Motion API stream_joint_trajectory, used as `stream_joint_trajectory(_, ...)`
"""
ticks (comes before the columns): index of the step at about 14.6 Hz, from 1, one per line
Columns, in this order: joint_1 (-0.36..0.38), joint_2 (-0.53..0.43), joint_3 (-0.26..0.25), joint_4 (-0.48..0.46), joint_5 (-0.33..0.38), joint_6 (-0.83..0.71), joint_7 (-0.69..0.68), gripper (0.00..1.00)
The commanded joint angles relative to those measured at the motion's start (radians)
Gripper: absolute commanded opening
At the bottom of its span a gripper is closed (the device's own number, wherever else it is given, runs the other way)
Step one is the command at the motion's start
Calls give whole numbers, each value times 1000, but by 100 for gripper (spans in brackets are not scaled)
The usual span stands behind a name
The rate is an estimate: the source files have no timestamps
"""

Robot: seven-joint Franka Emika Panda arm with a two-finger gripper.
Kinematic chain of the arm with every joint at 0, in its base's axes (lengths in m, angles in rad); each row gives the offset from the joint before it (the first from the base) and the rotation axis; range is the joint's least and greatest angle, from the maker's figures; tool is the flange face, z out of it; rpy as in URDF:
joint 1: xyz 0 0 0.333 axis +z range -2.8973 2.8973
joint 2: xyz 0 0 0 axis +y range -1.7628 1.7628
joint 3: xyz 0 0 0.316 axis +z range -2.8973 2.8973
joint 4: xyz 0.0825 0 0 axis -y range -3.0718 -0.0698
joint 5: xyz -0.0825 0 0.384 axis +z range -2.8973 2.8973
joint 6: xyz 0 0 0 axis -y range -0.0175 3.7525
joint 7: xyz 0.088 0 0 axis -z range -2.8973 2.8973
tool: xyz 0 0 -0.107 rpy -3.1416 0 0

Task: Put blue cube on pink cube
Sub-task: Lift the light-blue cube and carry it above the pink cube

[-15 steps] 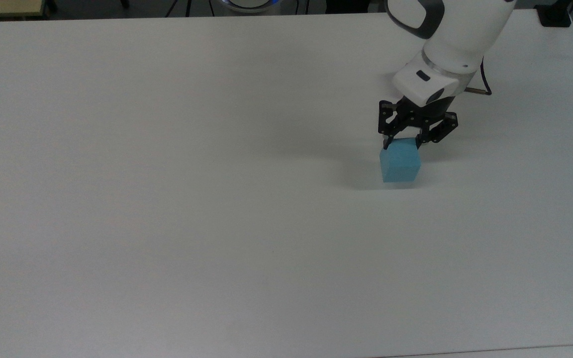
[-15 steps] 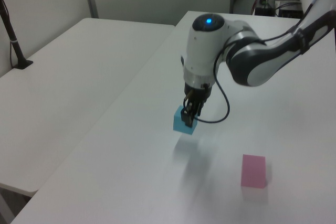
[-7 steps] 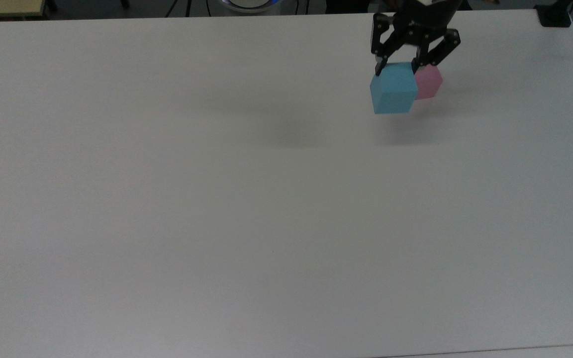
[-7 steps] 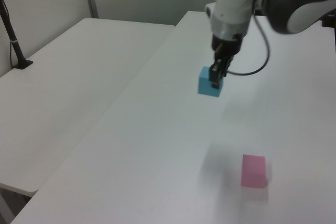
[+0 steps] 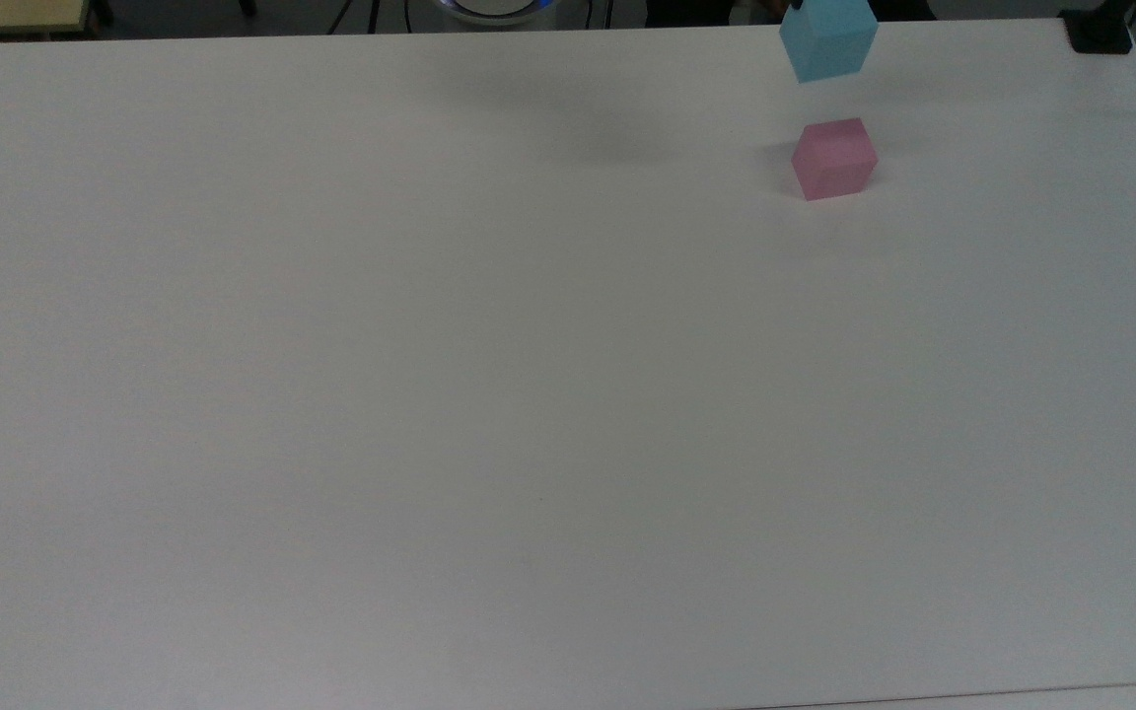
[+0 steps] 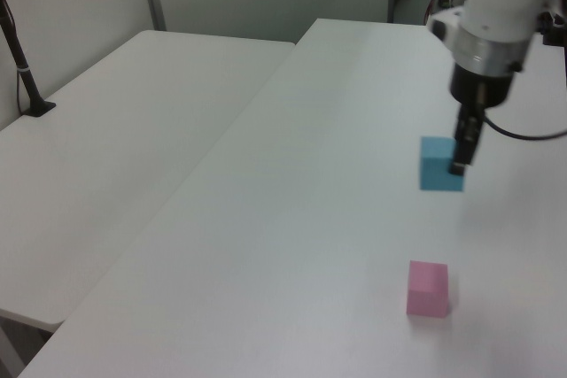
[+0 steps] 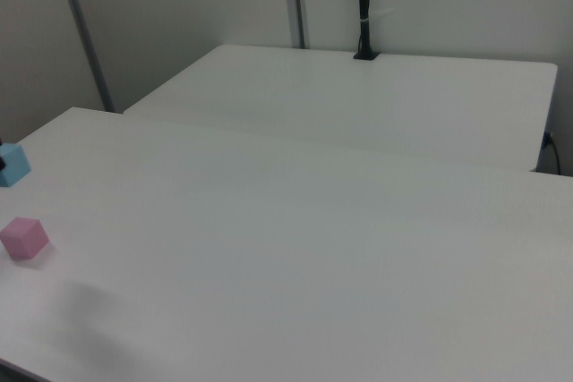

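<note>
Sky-blue cube [image 6: 440, 164] aloft, clear of the table; pale pink cube [image 6: 428, 289] flat on it below.

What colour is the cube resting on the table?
Pale pink; the pink cube shows best in the top view.

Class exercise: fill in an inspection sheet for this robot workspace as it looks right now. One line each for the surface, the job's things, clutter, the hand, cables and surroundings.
Surface: plain white matte table, bare apart from one cube.
Job's things: small pale pink foam-like cube rests on the table; small sky-blue foam-like cube is held in the air, above and apart from it.
Clutter: nothing seen.
Hand: black two-finger hand is shut on the blue cube, hanging below the white arm.
Cables: a black cable loops off the arm's wrist.
Surroundings: a second white table stands alongside, with a black pole at its far edge; grey partition walls behind.
</note>
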Motion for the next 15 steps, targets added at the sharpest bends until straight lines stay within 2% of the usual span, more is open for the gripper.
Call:
stream_joint_trajectory(1,-13,-24,45,-79,78,25,-6,35)
stream_joint_trajectory(4,-10,4,46,-113,85,149,31,35)
stream_joint_trajectory(10,1,89,48,-122,73,224,32,35)
stream_joint_trajectory(15,32,160,48,-116,12,275,92,35)
